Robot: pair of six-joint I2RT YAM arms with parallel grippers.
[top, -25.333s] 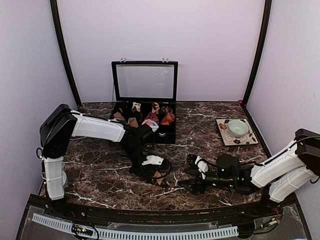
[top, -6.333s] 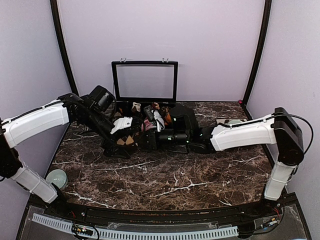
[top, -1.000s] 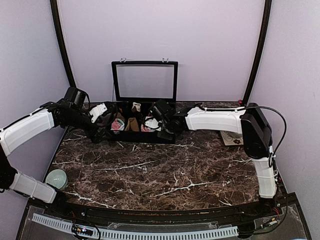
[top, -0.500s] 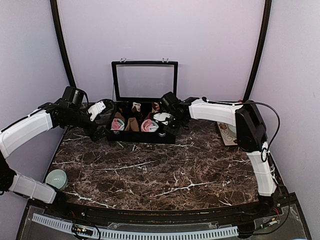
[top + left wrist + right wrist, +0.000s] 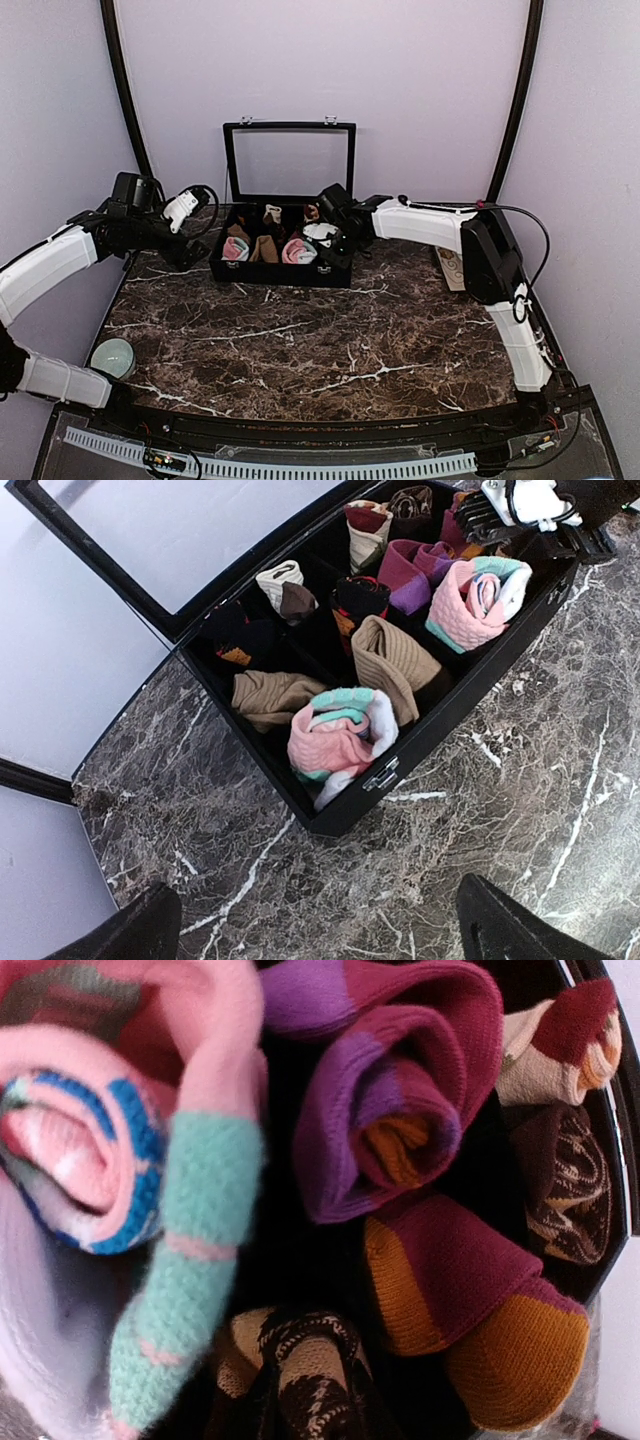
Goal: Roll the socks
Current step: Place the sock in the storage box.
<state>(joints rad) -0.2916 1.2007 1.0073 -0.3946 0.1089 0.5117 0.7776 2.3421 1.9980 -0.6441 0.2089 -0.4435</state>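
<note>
The socks sit rolled inside the open black box (image 5: 262,272). Close under the right wrist camera, the magenta roll with purple and orange stripes (image 5: 400,1090) fills one compartment, its orange toe (image 5: 520,1355) sticking out. The brown-and-beige diamond sock (image 5: 305,1365) lies right at my right gripper (image 5: 305,1405), whose dark fingers I cannot separate from the fabric. From above, the right gripper (image 5: 335,238) is down in the box's right end. My left gripper (image 5: 330,935) hangs open over bare marble, left of the box, holding nothing. The magenta roll (image 5: 410,570) also shows there.
The box's glass lid (image 5: 290,163) stands upright behind it. Pink-and-white rolls (image 5: 340,740) and tan rolls (image 5: 395,660) fill the front compartments. A mint bowl (image 5: 112,355) sits near the left arm's base. A patterned plate (image 5: 450,265) lies behind the right arm.
The left arm has drawn back to the left, away from the box. The right gripper shifted slightly right and back, and stays low in the box's right end.
</note>
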